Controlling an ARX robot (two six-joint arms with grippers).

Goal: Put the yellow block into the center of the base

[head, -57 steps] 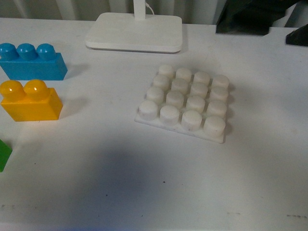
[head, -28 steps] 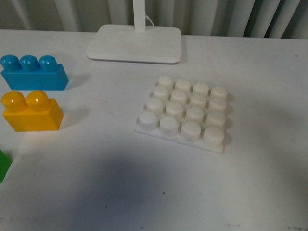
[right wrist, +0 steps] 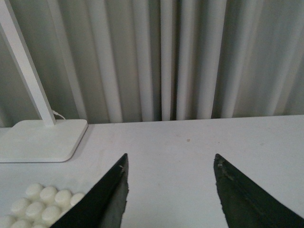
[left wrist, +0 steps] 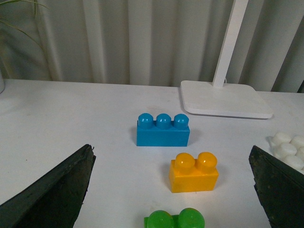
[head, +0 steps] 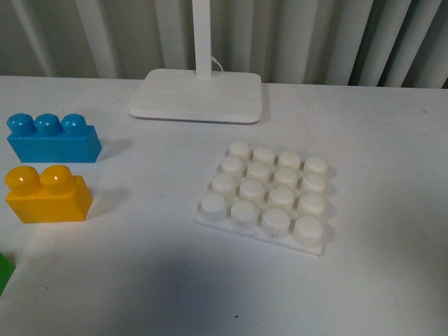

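Note:
The yellow block (head: 47, 194) with two studs stands on the white table at the left; it also shows in the left wrist view (left wrist: 194, 172). The base (head: 267, 195), a white square plate with a grid of studs, lies at the centre right, bare; its edge shows in the left wrist view (left wrist: 288, 148) and in the right wrist view (right wrist: 45, 200). My left gripper (left wrist: 171, 152) is open, with the yellow block between its wide fingers and further off. My right gripper (right wrist: 171, 159) is half open, closing and empty over bare table beside the base. Neither gripper shows in the front view.
A blue three-stud brick (head: 53, 138) stands behind the yellow block. A green brick (left wrist: 175, 219) lies in front of it. A white lamp foot (head: 197, 95) with a pole stands at the back. Curtains hang behind the table.
The front view has tilted up: everything sits lower in the frame and more of the curtains now shows. The dark shapes at the upper right a second ago are gone.

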